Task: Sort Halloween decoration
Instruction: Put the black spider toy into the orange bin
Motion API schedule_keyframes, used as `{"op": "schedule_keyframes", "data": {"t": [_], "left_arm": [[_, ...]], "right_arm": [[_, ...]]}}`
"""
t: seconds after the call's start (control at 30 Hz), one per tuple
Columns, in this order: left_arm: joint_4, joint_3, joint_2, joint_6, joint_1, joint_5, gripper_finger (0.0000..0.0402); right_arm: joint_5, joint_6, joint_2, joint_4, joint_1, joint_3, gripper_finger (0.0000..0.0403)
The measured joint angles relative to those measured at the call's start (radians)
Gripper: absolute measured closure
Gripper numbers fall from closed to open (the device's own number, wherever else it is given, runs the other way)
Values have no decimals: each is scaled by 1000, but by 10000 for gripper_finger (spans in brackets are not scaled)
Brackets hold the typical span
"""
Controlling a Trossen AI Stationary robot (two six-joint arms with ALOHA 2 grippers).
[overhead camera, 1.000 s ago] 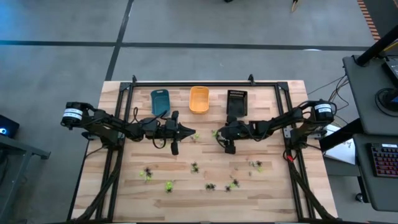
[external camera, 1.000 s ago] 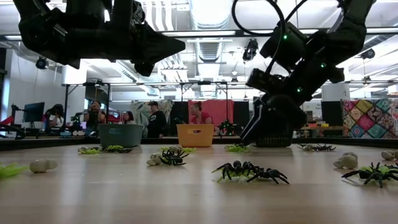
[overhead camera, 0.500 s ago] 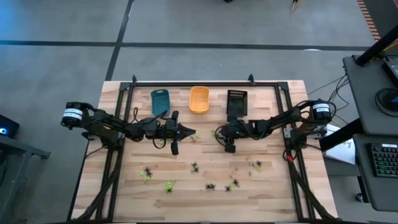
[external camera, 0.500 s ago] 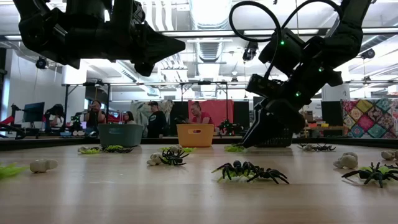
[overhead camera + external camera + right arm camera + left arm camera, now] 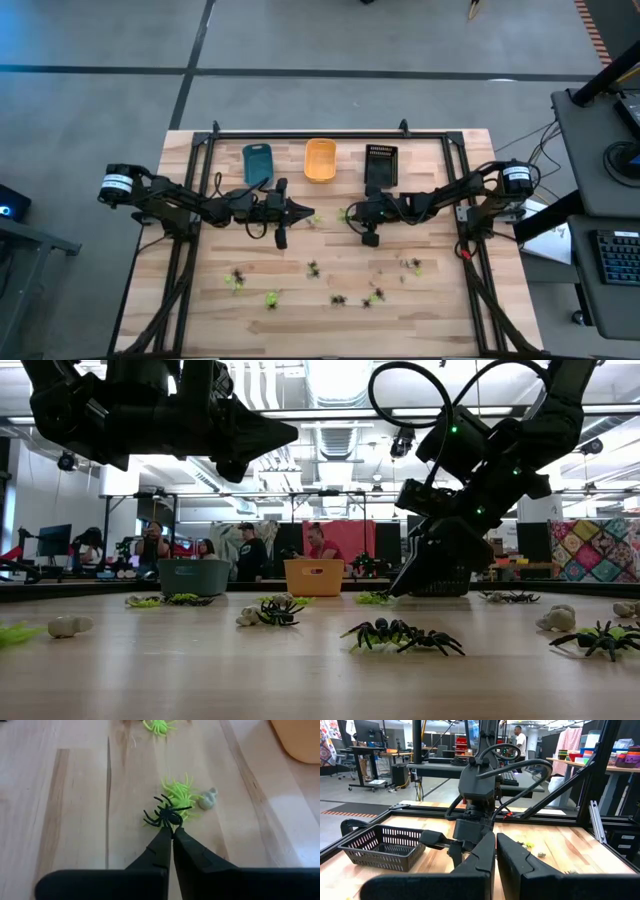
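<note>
The Halloween decoration is tiny plastic spiders scattered over the wooden table. A black spider (image 5: pixel 167 815) lies beside a yellow-green one (image 5: pixel 181 795) and a pale piece (image 5: pixel 207 799). My right gripper (image 5: pixel 171 831) slants down at mid-table (image 5: pixel 349 213), shut at the black spider's near side. My left gripper (image 5: pixel 312 214) hovers level above the table, shut and holding nothing (image 5: pixel 496 840). More spiders lie toward the near edge (image 5: pixel 340 299), (image 5: pixel 237 279), (image 5: pixel 412 265). My right gripper has its two fingertips (image 5: pixel 164 836) closed on the black spider's near side (image 5: pixel 169 823), slanting down from the table's right. The tips hide whether they have legs or body. The spider rests on the table, its other legs spread out in front of the fingers.
At the far edge stand a blue tray (image 5: pixel 258 163), an orange tray (image 5: pixel 320 160) and a black meshed tray (image 5: pixel 381 165). Another yellow-green spider (image 5: pixel 159 725) lies beyond the black one. Both arms reach toward each other at mid-table. People sit in the room behind.
My right gripper has shut its fingers at the black spider, staying in place. The spider lies where it was. My left arm has kept still.
</note>
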Motion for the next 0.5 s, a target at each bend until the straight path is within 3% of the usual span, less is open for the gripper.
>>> {"op": "schedule_keyframes", "data": {"t": [0.5], "left_arm": [[0, 0, 0, 0, 0, 0, 402]], "right_arm": [[-16, 111, -125, -239, 55, -6, 394]]}}
